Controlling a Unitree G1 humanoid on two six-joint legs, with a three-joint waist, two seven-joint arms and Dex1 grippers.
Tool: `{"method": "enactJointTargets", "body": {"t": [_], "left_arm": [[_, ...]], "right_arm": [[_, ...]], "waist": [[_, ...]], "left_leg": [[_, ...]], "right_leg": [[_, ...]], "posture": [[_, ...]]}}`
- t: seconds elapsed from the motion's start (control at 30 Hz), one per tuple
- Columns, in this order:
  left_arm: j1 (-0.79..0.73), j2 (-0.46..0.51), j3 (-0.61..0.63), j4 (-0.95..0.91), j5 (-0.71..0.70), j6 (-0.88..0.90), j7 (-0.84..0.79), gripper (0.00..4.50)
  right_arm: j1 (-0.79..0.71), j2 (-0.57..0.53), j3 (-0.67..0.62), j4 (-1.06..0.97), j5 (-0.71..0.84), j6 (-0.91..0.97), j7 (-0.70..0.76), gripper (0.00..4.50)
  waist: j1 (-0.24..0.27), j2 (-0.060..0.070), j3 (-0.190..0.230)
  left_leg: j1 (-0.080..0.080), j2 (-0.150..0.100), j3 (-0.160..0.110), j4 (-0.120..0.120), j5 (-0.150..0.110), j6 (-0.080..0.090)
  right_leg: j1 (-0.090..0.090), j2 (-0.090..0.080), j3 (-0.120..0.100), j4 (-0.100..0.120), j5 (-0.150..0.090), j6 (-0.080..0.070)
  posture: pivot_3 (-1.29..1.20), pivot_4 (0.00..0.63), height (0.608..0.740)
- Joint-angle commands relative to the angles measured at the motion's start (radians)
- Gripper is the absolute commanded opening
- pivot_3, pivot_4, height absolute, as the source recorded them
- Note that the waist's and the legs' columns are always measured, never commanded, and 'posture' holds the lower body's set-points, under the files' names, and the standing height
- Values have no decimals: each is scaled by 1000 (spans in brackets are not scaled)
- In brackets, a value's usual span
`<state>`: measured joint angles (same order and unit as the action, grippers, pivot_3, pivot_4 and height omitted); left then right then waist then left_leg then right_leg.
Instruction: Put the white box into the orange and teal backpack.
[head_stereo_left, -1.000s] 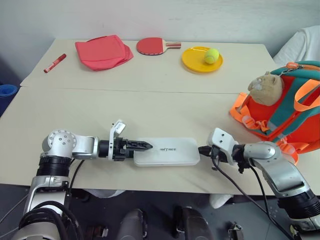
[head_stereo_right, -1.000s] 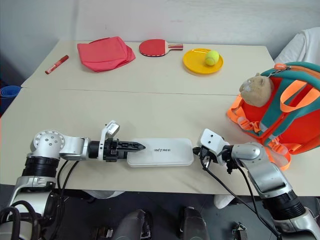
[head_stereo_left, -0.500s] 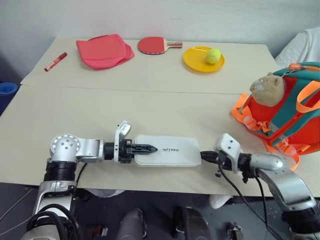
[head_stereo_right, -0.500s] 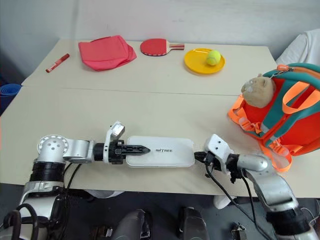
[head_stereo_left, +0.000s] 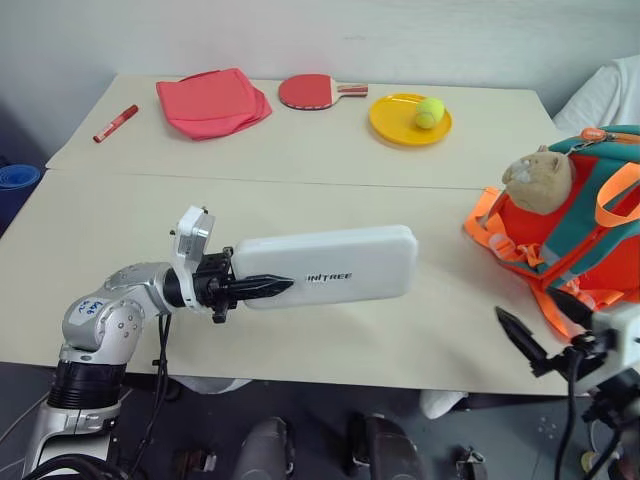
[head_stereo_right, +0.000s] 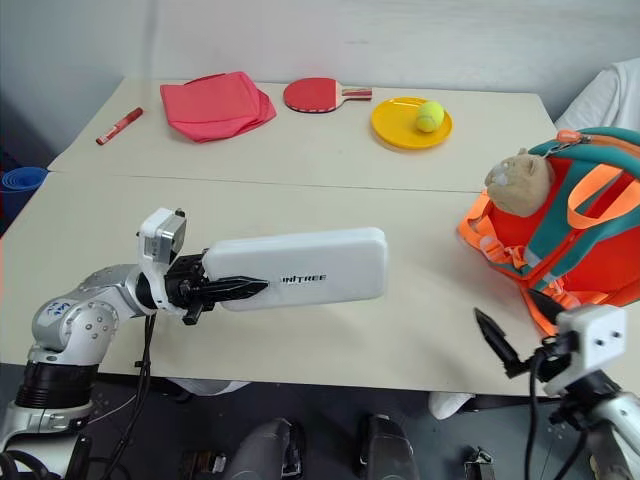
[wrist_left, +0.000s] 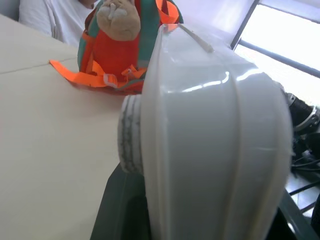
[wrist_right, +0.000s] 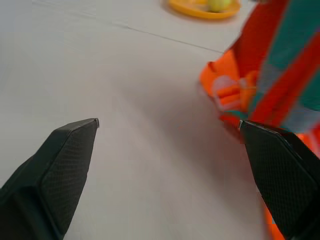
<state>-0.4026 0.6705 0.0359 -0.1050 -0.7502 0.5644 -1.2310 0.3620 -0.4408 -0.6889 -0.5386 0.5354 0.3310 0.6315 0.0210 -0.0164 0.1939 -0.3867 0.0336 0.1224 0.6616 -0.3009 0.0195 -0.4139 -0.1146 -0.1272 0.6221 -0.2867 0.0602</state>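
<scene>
Box (head_stereo_left: 330, 268), white and flat, has come up off the table (head_stereo_left: 300, 150), pinched at its nine-o'clock end by the left gripper (head_stereo_left: 250, 287). Right gripper (head_stereo_left: 548, 330) has let go and pulled back, fingers spread. Backpack (head_stereo_left: 575, 235) waits at three o'clock; carrying across looks next.

A plain test room, like a lab; two beige tables (head_stereo_left: 300, 140) pushed together against a bare white wall (head_stereo_left: 320, 40); loose cables (wrist_left: 302, 162) near a bright window (wrist_left: 285, 55).
</scene>
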Motion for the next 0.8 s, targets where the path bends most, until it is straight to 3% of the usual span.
{"method": "enactJointTargets", "body": {"t": [0.03, 0.23, 0.33, 0.5, 0.53, 0.57, 0.7, 0.77, 0.8], "left_arm": [[-17, 13, -26, 1, 35, -44, -71, 1262], [-46, 11, -30, 29, 35, -27, -113, 1262], [-47, 21, -13, 25, 14, 4, -114, 1262], [-33, 54, 86, 23, -81, 132, -78, 1262], [-29, 60, 112, 32, -99, 153, -68, 1262], [-25, 61, 149, 51, -107, 147, -57, 1262], [-28, 87, 247, 156, -103, 148, -24, 1262], [-27, 103, 264, 173, -100, 150, -26, 1262], [-34, 107, 275, 186, -104, 155, -21, 1262]], "right_arm": [[-74, -95, -55, 76, -12, -9, -36, 4469], [-359, -251, 88, 346, -57, -8, -1, 4469], [-482, -261, 176, 443, -61, -20, 47, 4035], [-631, -242, 280, 571, -100, -107, 99, 2458], [-643, -235, 296, 575, -100, -119, 112, 2305], [-651, -225, 314, 568, -94, -130, 126, 1849], [-676, -167, 415, 437, -29, -86, 178, 538], [-684, -142, 464, 367, 13, -45, 202, 26], [-686, -131, 485, 332, 36, -22, 210, 26]], "waist": [[-6, 1, 0], [-25, 2, 1], [-24, 2, 1], [-24, 3, 2], [-24, 3, 2], [-25, 3, 2], [-28, 3, 2], [-33, 4, 2], [-34, 4, 2]], "left_leg": [[0, 0, 1, 0, 0, 1], [0, 1, 0, 1, -2, 6], [0, 1, -1, 0, 1, 1], [-1, 1, 0, 1, 2, 1], [0, 1, 0, 1, 2, 1], [0, 1, 0, 1, 2, 1], [0, 1, 0, 1, 3, 0], [0, 2, 0, 1, 3, -1], [0, 2, 0, 1, 3, -1]], "right_leg": [[0, 0, 1, 0, 0, 0], [0, 1, 0, 1, 0, 0], [0, 1, -1, 1, 0, 0], [-1, 1, -1, 2, 0, 0], [-1, 1, -1, 3, 0, 0], [-1, 1, -1, 3, 0, 0], [-1, 1, -1, 4, 0, 0], [-1, 1, -1, 4, 0, 0], [-1, 1, -1, 4, 0, 0]], "posture": [[0, 150, 740], [0, 150, 740], [0, 150, 740], [0, 150, 740], [0, 150, 740], [0, 150, 740], [0, 150, 740], [0, 150, 740], [0, 150, 740]]}}
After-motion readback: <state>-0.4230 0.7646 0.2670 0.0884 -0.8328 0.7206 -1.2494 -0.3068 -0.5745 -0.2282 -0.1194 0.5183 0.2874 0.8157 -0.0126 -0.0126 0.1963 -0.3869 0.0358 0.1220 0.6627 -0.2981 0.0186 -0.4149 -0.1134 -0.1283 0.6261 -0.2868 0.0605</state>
